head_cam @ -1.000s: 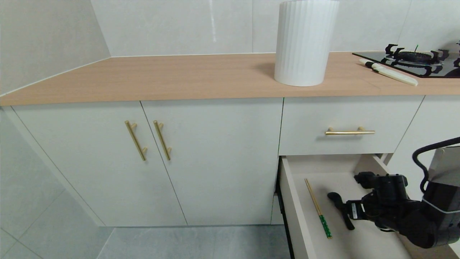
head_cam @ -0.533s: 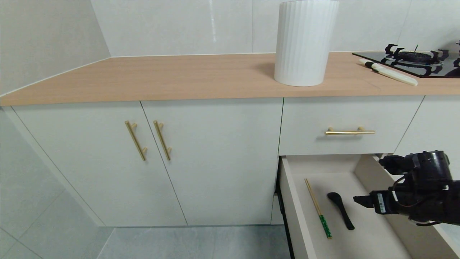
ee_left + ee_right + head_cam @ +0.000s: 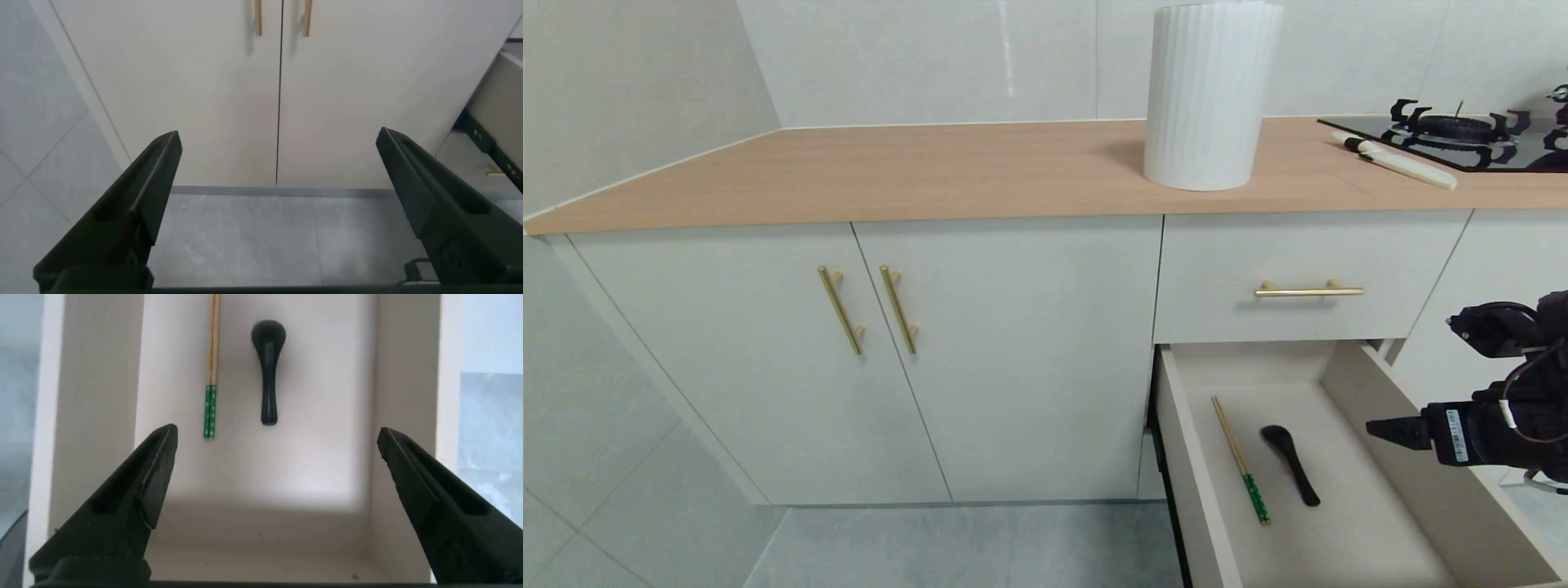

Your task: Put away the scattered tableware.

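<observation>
- Countertop (image 3: pixel 931 171): wood-toned, runs the full width above the pale cabinets, against a tiled wall.
- Double cabinet doors (image 3: pixel 1005 351): closed, on the left under the countertop, with two slanting brass handles (image 3: pixel 841 309) side by side at the centre seam.
- Open drawer (image 3: pixel 1184 441): lower right, pulled out toward the robot, pale inside; holds both pieces of tableware on its floor.
- Closed drawer (image 3: pixel 1307 253): directly above the open one, with a horizontal brass bar handle.
- White ribbed container (image 3: pixel 1209 90): stands upright on the countertop, above the seam between doors and drawers.
- Hob (image 3: pixel 1454 135): black glass with a burner grate, at the far right of the countertop.
- Right gripper (image 3: pixel 276 431): hangs above the open drawer near its right wall, jaws spread wide and holding nothing, pointed down at the drawer floor.
- Left gripper (image 3: pixel 276 135): held low, facing the cabinet doors and the grey floor (image 3: pixel 245 245), jaws likewise spread wide and holding nothing.
- Knife (image 3: pixel 1392 159): pale at both ends, with a short dark band between, lies flat on the countertop just beside the hob.
- Chopsticks (image 3: pixel 1240 469): a pair lying together along the drawer's left side, green ends toward the drawer front.
- Black spoon (image 3: pixel 1289 461): lies flat just right of the chopsticks, not touching them, bowl toward the drawer's back.
</observation>
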